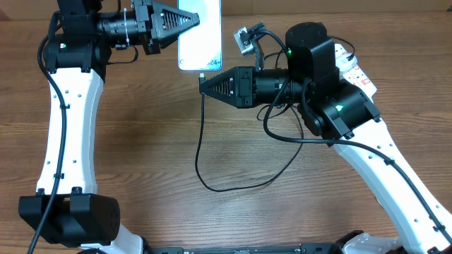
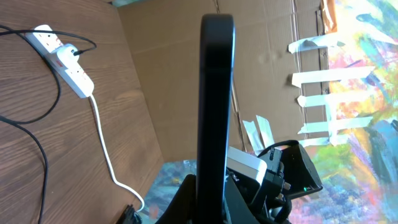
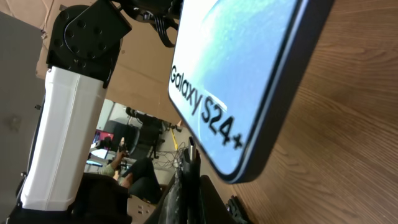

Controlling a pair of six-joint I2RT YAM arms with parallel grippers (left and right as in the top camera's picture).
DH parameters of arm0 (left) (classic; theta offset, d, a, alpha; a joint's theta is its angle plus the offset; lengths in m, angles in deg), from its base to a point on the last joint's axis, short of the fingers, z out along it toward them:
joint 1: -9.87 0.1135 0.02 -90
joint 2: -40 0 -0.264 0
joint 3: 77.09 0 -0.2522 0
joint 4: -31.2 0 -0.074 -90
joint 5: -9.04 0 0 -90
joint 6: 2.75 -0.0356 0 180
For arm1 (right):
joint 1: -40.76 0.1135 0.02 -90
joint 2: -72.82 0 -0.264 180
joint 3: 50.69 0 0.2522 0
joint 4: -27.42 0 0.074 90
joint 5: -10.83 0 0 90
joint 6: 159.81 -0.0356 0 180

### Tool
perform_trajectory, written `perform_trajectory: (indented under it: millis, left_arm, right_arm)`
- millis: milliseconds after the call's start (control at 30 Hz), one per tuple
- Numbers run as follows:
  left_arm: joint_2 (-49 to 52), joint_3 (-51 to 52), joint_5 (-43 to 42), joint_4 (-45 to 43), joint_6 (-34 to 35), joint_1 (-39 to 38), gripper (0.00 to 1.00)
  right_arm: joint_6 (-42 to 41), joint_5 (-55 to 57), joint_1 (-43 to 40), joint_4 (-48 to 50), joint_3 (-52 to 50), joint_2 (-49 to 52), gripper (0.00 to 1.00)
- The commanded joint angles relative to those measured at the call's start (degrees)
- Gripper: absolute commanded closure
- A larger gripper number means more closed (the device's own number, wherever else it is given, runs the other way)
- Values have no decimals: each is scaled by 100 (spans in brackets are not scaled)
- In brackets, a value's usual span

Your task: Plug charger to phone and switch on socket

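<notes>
The phone (image 1: 199,34) with its light blue screen is held at the table's far edge by my left gripper (image 1: 185,22), which is shut on its side; in the left wrist view it shows edge-on as a dark slab (image 2: 216,93). My right gripper (image 1: 206,82) is shut on the connector tip of the black charger cable (image 1: 201,152), just below the phone's lower short edge. In the right wrist view the tip (image 3: 192,149) stands beside the phone's "Galaxy S24+" end (image 3: 236,81), apart from it. The white socket (image 2: 62,57) lies far right, with the white charger plug in it.
The charger cable loops across the table's middle (image 1: 247,185). The socket's thick white cord (image 2: 106,152) runs off toward the table's edge. A cardboard wall (image 2: 180,74) stands behind the table. The socket is partly hidden by my right arm in the overhead view (image 1: 355,70).
</notes>
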Motion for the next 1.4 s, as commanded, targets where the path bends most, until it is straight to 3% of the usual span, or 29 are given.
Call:
perform_trajectory:
  millis: [0,767,1067,1367]
  left_arm:
    - [-61,-85,-258,-44,13,-15,96]
    - [-42,-85,398,-341,-85,164,96]
    - [162,-85,804,310,-1126,404,96]
    - [433,-85,2212,1836,-2291,402,96]
  right_arm:
    - [-2,61,31,61,114,66,96]
    - [179,-90,22,-249,114,188,96]
    - [345,1294,22,-1108,11,188,96]
    - [275,2870,22,-1598,-544,363,96]
